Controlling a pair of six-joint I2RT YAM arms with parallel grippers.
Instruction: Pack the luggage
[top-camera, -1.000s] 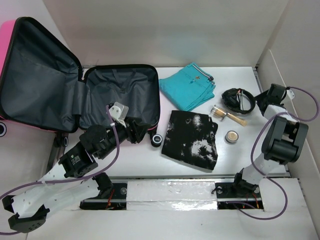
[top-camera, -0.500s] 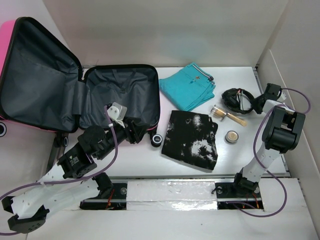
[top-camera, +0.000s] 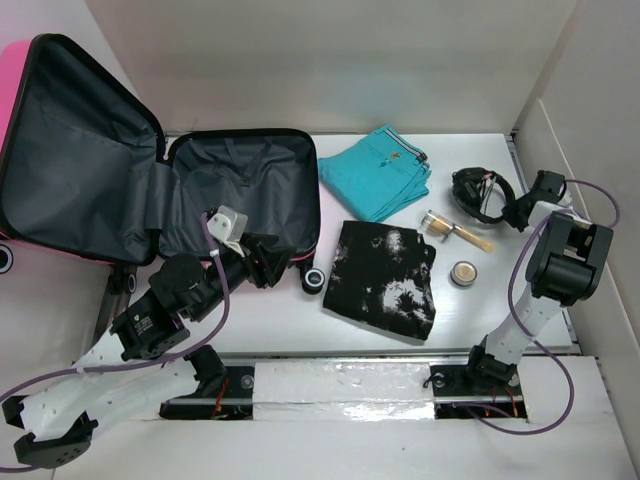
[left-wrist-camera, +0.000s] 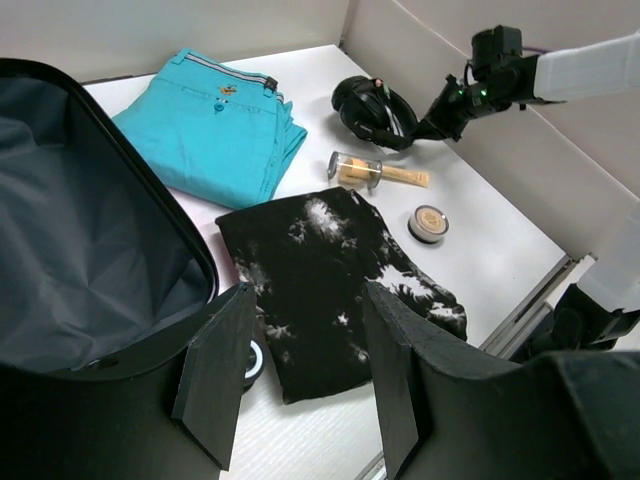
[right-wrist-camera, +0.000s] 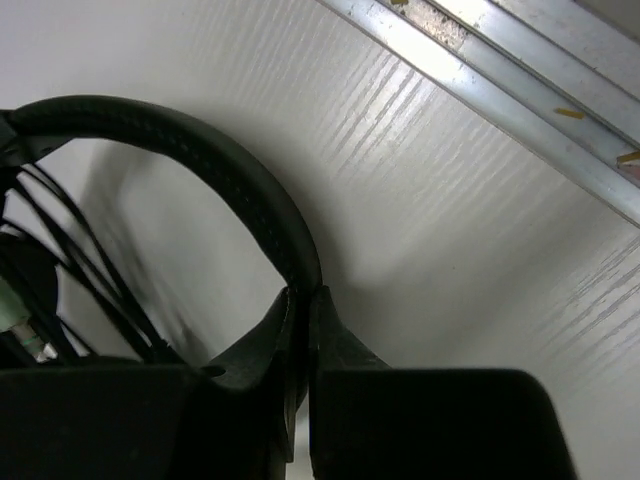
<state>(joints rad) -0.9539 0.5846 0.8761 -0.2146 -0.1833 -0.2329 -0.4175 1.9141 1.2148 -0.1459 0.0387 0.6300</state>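
A white table (top-camera: 560, 310) boxed in by white walls carries the job. The luggage (top-camera: 240, 190) lies open at the far left, its grey lining bare. At the far right, the right gripper (right-wrist-camera: 303, 300) pinches its fingers tight on the headband of the black headphones (top-camera: 478, 193). The left gripper (left-wrist-camera: 305, 335) hovers by the case's near rim, fingers partly spread, holding nothing. The step in hand looks like picking up the headphones. Next, I judge, they need lifting clear and carrying left past the folded turquoise trousers (top-camera: 378, 172) into the case.
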